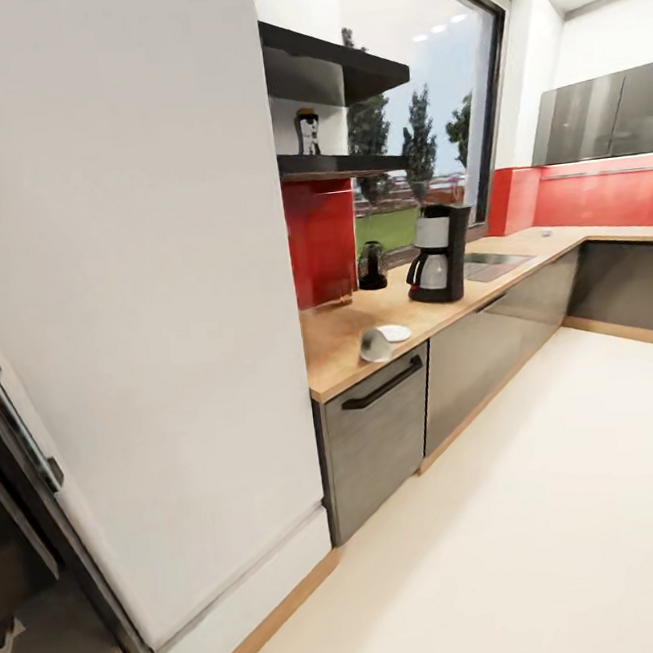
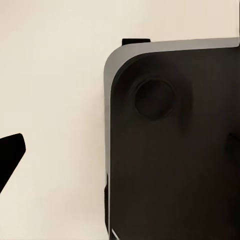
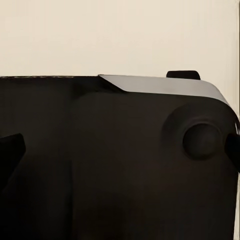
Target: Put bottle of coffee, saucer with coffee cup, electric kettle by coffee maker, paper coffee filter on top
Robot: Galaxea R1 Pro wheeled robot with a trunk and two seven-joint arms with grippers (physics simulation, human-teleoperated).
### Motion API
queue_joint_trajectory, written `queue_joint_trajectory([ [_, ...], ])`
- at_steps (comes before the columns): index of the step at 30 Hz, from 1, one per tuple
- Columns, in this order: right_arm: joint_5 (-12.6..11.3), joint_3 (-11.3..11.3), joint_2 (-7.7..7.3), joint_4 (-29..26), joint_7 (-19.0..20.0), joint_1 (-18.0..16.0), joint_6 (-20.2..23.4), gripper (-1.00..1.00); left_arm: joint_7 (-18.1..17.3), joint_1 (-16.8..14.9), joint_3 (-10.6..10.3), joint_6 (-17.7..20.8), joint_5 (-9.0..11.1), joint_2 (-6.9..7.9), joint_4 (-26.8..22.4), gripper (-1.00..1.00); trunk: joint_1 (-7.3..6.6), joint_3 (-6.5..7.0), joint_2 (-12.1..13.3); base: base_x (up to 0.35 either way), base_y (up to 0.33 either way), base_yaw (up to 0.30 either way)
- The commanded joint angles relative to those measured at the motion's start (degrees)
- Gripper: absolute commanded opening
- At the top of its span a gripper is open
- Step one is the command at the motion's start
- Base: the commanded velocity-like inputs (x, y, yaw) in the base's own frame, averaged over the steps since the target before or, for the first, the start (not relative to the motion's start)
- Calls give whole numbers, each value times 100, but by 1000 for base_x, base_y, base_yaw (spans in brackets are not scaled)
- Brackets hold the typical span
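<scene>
While no label reads on the coffee maker (image 1: 438,254), jaw states cannot be told

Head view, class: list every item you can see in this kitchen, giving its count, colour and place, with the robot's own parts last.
Coffee maker: one, black and silver, on the countertop by the sink.
Electric kettle: one, dark, on the countertop against the red backsplash.
Paper coffee filter: one, whitish, lying near the counter's front edge.
Saucer: one, white, beside the filter.
Bottle of coffee: one, dark with pale label, on the black shelf.
Sink: one, grey, right of the coffee maker.
Robot base: dark, over pale floor, wrist views.
</scene>
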Motion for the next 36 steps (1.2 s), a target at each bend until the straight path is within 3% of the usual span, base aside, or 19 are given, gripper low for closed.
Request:
queue_joint_trajectory([
  [1,-3,-4,1,5,-1,-3,-22,100,2,0,1,-17,3,3,1,100,1,-5,-2,176,-245,0],
  [19,1,-4,1,5,-1,-3,-25,100,2,-2,1,-17,3,-15,1,100,1,-5,-2,176,-245,0],
  [27,-2,-4,1,8,-1,-3,-25,100,2,-1,1,-17,8,-13,1,100,1,-5,-2,176,-244,-226],
  [36,4,-4,1,12,-6,-3,-25,100,3,-2,1,-17,5,-36,1,100,1,-5,-2,176,-244,-26],
])
